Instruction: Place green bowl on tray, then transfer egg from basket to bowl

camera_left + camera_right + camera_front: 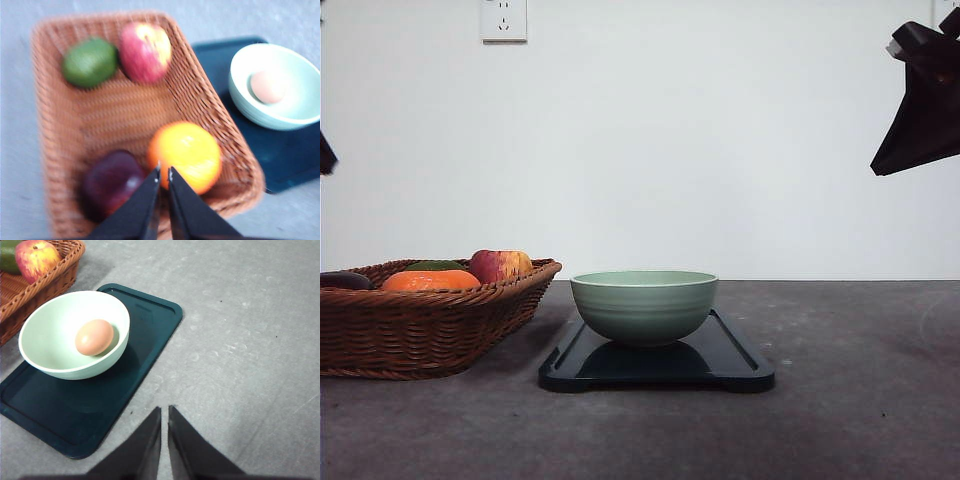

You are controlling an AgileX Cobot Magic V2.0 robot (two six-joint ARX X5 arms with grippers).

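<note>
On your left, the basket (430, 315) holds an apple (500, 265), an orange (430, 281), a green fruit (90, 62) and a dark purple one (112, 182), and the left gripper (164, 175) hangs above its near end with fingers pressed together on nothing. Just right of the basket, the green bowl (644, 305) sits on the tray (740, 365), whose long axis runs near to far, and the egg (94, 337) lies inside the bowl, so both steps look done to you. Further right, the right gripper (164, 412) is raised over bare table, fingers together and empty, the bowl lying to its left; judging from this, neither arm needs to reach in, only to stay clear.
</note>
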